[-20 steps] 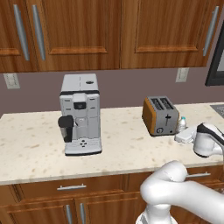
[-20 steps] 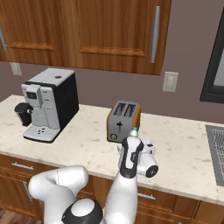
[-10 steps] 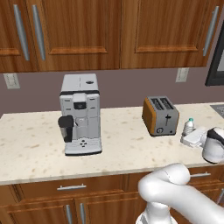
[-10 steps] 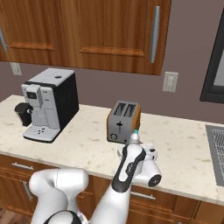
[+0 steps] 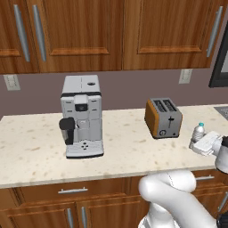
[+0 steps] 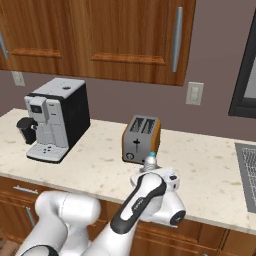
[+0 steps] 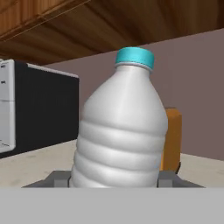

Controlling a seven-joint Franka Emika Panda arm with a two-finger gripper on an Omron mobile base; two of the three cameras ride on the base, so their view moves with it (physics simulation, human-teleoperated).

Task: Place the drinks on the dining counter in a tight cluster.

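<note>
**My pincer grips the water bottle above the bench**

My pincer [image 7: 114,181] is part-way apart and clamped on the blue-capped water bottle [image 7: 120,127], one dark fingertip [image 7: 59,179] on each side of its ribbed lower body. The bottle stands upright in my grip, just in front of the toaster [image 5: 163,117] and over the speckled bench [image 5: 35,151] beneath the wall cabinets.

From the left base camera, my white hand covers only the lower right part of the bottle; its cap, shoulder and much of its body show. From the right, my forearm hides all but the cap and neck [image 6: 150,161]. Whether the bottle's base touches the bench I cannot tell. The coffee machine [image 6: 54,120] stands well apart, further along the bench.
</note>
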